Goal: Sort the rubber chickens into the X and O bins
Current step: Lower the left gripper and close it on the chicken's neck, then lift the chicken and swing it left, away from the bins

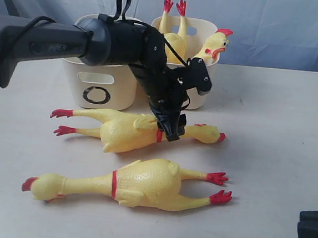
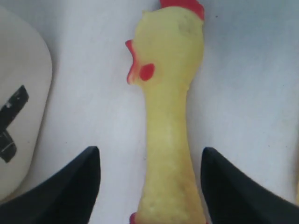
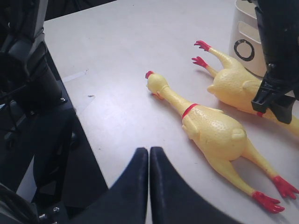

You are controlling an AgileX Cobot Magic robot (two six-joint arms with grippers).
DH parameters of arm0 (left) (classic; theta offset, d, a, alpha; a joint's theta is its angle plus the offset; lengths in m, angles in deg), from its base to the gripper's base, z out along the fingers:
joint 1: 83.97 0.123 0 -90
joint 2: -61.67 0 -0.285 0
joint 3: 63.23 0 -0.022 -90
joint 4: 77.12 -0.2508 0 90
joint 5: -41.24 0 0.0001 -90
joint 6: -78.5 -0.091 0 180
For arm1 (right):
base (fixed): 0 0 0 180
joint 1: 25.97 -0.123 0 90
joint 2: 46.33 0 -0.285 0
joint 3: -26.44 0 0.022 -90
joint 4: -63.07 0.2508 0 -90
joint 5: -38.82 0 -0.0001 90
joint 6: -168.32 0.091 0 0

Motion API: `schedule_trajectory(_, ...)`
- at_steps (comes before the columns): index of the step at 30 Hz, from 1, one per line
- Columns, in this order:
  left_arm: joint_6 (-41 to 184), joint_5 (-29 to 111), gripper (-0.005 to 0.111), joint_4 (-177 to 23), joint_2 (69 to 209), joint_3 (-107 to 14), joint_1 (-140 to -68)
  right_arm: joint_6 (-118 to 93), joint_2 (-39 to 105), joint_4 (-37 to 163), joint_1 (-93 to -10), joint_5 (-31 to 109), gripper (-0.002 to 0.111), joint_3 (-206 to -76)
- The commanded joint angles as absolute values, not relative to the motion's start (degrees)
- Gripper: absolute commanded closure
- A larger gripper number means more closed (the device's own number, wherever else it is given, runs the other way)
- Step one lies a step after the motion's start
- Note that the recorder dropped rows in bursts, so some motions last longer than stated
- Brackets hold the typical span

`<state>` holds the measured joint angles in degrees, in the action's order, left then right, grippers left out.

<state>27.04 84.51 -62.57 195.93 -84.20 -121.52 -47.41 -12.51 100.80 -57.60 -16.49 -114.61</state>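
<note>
Two rubber chickens lie on the table. The far chicken [image 1: 127, 132] has its head to the right, and the near chicken [image 1: 142, 183] has its head to the left. My left gripper [image 1: 172, 132] hangs over the far chicken's neck [image 2: 166, 140]. It is open [image 2: 150, 151], one finger on each side of the neck with a gap on both sides. The O bin [image 1: 98, 83] stands behind at the left. The X bin [image 1: 206, 23] beside it has red feet [image 1: 174, 6] and a chicken head [image 1: 215, 46] sticking out. My right gripper [image 3: 149, 149] is shut and holds nothing, at the near right [image 1: 312, 230].
The left arm [image 1: 71, 41] reaches in from the left across the front of both bins. A wall of the X bin [image 2: 28, 79] sits close beside the left fingers. A dark stand [image 3: 32, 93] borders the table edge near the right gripper.
</note>
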Motion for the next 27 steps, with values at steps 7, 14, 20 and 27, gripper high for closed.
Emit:
schedule_trajectory(7, 26.94, 87.47, 0.048, -63.68, 199.61, -88.59, -121.85, -47.4, -12.9, 101.08, -57.34, -16.42, 0.107, -114.38)
schedule_trajectory(14, 26.94, 89.2, 0.048, -64.17, 200.79, -89.26, -122.18, -47.4, -12.9, 101.08, -57.34, -16.42, 0.107, -114.38)
schedule_trajectory(20, 26.94, 91.14, 0.048, -66.71, 202.78, -89.26, -123.4, -47.4, -12.9, 101.08, -57.34, -16.42, 0.107, -114.38)
schedule_trajectory(27, 26.94, 90.52, 0.064, -68.28, 203.04, -89.26, -123.62, -47.4, -12.9, 101.08, -57.34, -16.42, 0.107, -114.38)
